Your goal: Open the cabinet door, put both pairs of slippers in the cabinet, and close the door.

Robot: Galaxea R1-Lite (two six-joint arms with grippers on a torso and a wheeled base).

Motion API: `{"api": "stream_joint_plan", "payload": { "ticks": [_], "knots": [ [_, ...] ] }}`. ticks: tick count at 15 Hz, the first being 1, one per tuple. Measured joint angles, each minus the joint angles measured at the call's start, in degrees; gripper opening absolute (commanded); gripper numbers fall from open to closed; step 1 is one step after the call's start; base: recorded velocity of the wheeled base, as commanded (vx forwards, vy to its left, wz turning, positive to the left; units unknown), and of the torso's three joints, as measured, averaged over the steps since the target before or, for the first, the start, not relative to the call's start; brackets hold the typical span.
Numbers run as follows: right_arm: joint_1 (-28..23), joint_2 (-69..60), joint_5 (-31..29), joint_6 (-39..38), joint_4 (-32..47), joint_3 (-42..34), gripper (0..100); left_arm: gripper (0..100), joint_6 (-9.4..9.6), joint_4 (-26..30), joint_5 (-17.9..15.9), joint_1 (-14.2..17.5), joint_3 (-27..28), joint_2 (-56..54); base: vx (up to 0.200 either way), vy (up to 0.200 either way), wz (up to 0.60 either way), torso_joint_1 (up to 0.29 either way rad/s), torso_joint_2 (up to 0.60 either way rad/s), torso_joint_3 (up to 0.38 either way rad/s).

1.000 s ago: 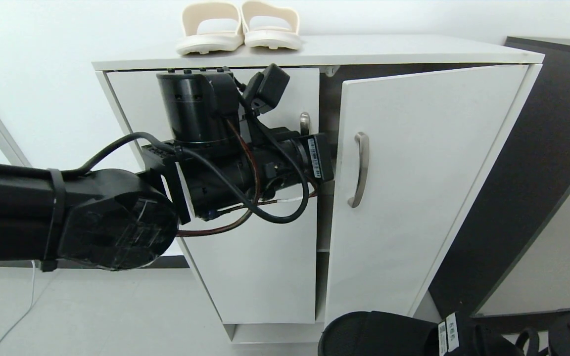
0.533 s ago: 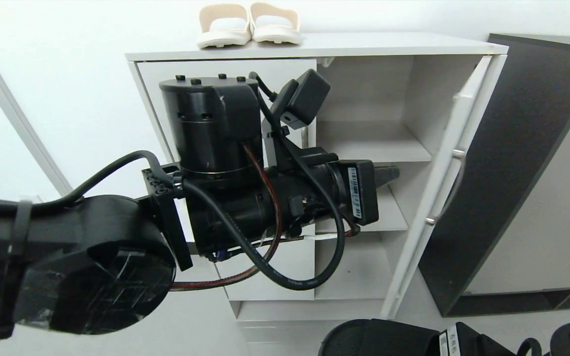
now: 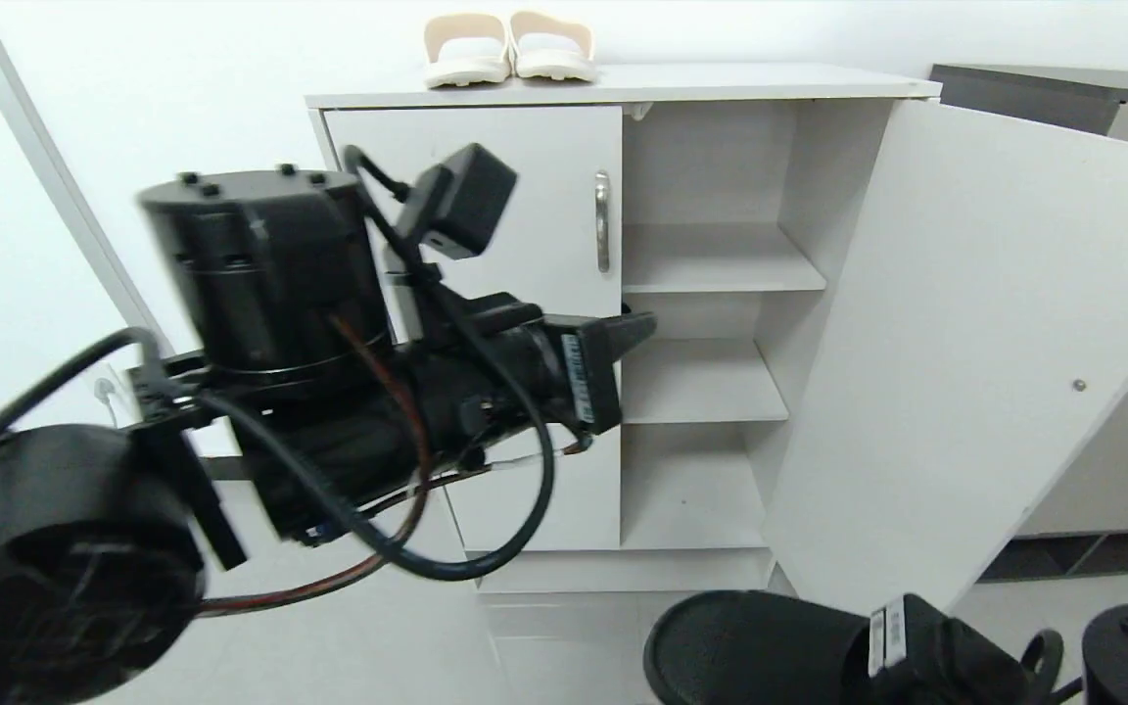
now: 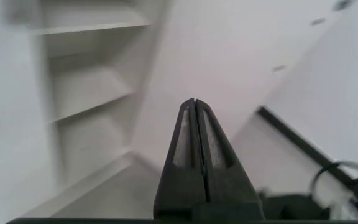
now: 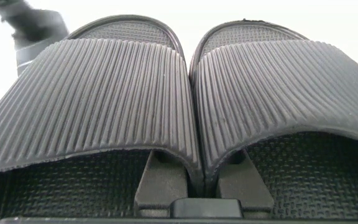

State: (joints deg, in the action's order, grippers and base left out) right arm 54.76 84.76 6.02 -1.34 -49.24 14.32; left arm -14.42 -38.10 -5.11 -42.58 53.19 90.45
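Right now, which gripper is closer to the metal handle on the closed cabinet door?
Left. The left gripper, shut, is just below the handle, in front of the open shelves. The right gripper, holding the black slippers, is much lower, at the head view's bottom edge.

Bright, diffuse light is washing the white two-door laminate cabinet (image 3: 544, 147); soft shadow is gathering under its shelves (image 3: 711, 264); the ribbed black rubber slippers (image 5: 129, 93) are catching pale sheen; verticals are leaning near head-view edges.

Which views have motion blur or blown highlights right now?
Head view: left arm smeared, cabinet crisp. Left wrist view: shelves streaked, the shut left gripper sharp. Right wrist view: black slippers sharp, background behind them blown out white.
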Motion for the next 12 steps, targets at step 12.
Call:
{"api": "stream_joint_plan", "payload": {
  "ticks": [12],
  "knots": [
    [-8.6, 12.1, -24.4, -5.9, -1.8, 15.6, 0, 0, 12.37, 38.1, 16.5, 41.0, -31.1, -64.2, 0.0, 0.0, 0.0, 0.0, 0.0, 0.0]
  ]
}}
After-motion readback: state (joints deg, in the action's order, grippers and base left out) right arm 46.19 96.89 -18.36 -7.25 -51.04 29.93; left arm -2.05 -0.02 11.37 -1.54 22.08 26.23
